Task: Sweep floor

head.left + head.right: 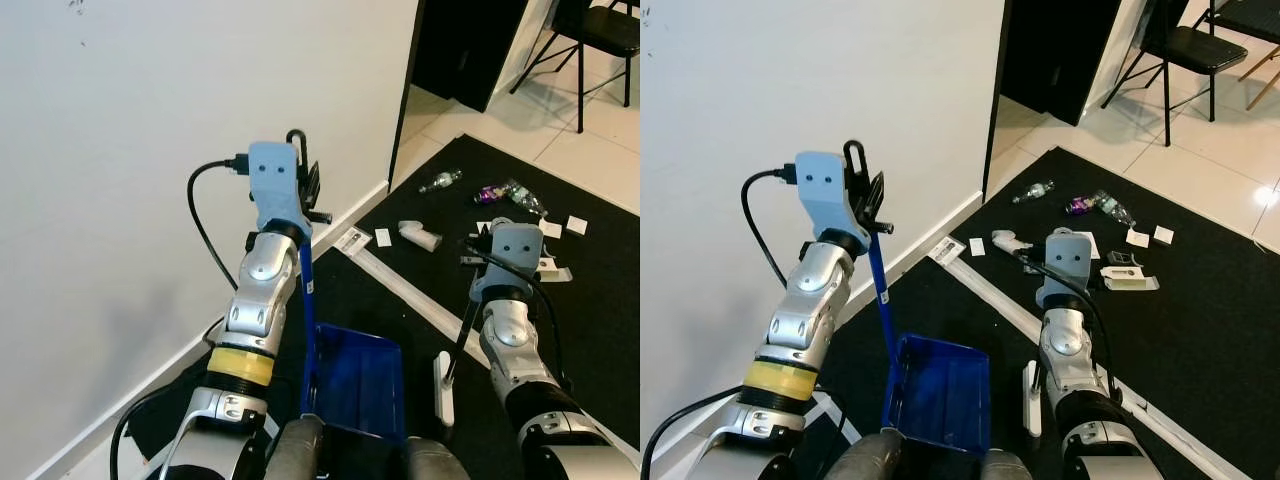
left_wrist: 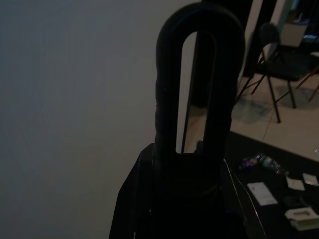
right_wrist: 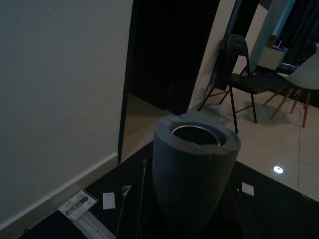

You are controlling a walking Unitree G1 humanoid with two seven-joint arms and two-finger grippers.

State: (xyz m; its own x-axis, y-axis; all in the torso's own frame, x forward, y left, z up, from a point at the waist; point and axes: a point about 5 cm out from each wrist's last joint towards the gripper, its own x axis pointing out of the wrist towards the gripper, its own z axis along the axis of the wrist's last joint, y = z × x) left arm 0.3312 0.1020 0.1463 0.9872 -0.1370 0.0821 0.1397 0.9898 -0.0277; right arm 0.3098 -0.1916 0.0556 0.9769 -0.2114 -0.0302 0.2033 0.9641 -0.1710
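A blue dustpan (image 1: 360, 385) rests on the black mat (image 1: 560, 330) just in front of me. Its blue pole (image 1: 307, 300) rises to a black loop handle (image 2: 167, 99). My left gripper (image 1: 308, 190) is raised beside the wall and shut on that handle below the loop. My right gripper (image 1: 478, 248) is shut on the grey top (image 3: 194, 169) of a broom. The broom's thin black pole (image 1: 462, 340) slants down to a white head (image 1: 443, 390) on the mat, right of the dustpan. Litter lies farther out on the mat: a plastic bottle (image 1: 440, 181), a shiny wrapper (image 1: 492, 193) and a white box (image 1: 420, 235).
The white wall (image 1: 120, 200) runs close along my left. Ahead is a dark doorway (image 1: 470, 40), and a black folding chair (image 1: 590, 40) stands on the tiles beyond. A white strip (image 1: 410, 295) crosses the mat. Paper scraps (image 1: 576, 224) and small boxes (image 1: 553, 270) lie at the right.
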